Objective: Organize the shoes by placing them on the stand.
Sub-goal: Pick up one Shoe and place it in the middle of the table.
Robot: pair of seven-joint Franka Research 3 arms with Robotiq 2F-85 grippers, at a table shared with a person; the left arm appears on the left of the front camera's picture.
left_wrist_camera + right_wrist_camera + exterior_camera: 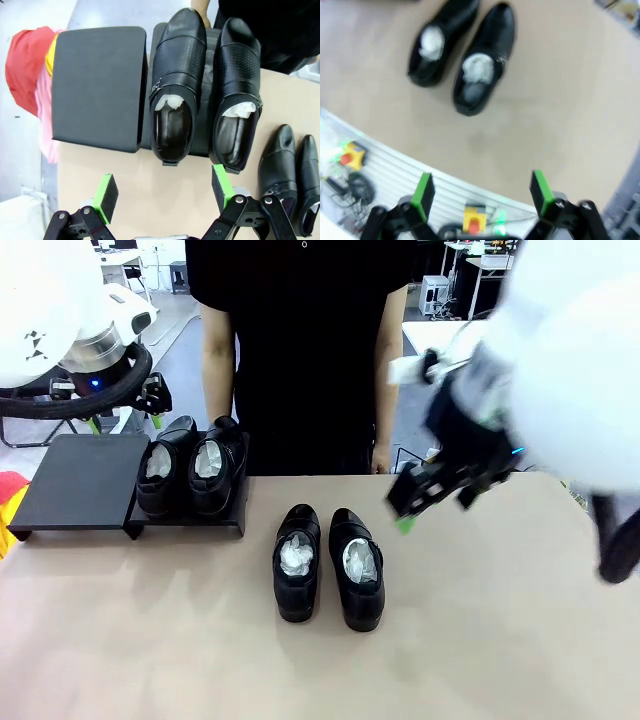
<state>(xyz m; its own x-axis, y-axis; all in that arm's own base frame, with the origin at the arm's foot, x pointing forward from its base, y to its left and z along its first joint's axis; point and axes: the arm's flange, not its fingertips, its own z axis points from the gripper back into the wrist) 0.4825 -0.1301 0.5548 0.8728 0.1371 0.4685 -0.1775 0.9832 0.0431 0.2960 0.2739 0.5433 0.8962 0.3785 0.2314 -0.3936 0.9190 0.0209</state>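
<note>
While two shoes [190, 472] sit on the right panel of the stand [75, 490], left panel bare, the other pair [328, 565] lies on the surface [500, 640], apart from it. Both jaws are open and empty: right gripper [482, 192] hovers near that pair, left gripper [165, 195] above the stand. Best approach: pinch one shoe across its opening, lift clear, set it squarely on the bare panel.

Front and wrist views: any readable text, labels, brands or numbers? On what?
No text can be read.
shoes and stand: no print shows.
left arm: a black-and-white mark, a pattern and not letters.
yellow box in the right wrist view: too blurred to tell.
</note>
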